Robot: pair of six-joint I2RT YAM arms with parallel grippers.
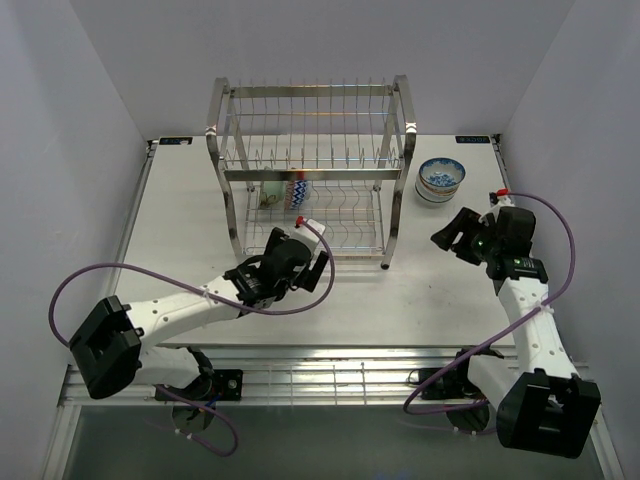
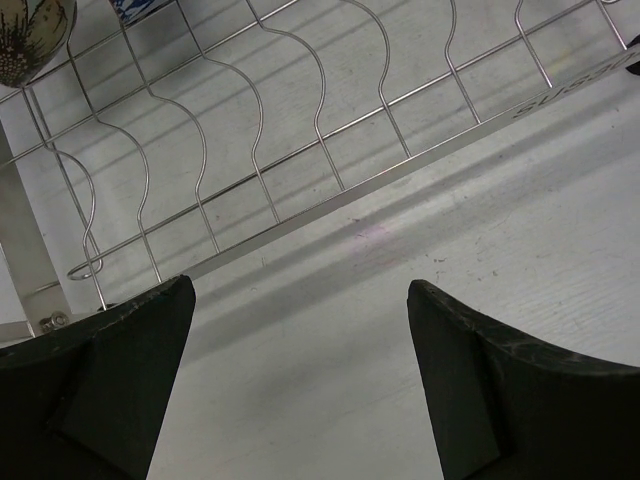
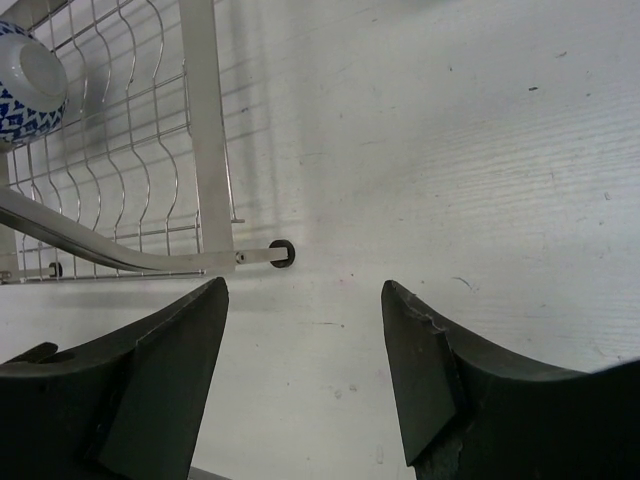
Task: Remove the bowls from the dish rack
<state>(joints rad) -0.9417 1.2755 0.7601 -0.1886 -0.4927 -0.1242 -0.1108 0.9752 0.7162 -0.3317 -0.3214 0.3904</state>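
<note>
The steel wire dish rack (image 1: 310,150) stands at the back middle of the table. On its lower tier stand a pale green bowl (image 1: 271,192) and a blue-and-white patterned bowl (image 1: 298,193). Stacked bowls, a blue-and-white one on top, sit on the table right of the rack. My left gripper (image 1: 306,246) is open and empty at the rack's front lower edge; its view (image 2: 300,290) shows the wire floor (image 2: 260,150) and a bowl's edge (image 2: 30,35). My right gripper (image 1: 452,233) is open and empty below the stacked bowls; its view (image 3: 305,287) shows a patterned bowl (image 3: 28,85).
The rack's front right foot (image 3: 283,252) rests on the white table (image 1: 180,230) just ahead of my right gripper. Grey walls close in the table on the left, back and right. Purple cables loop from both arms.
</note>
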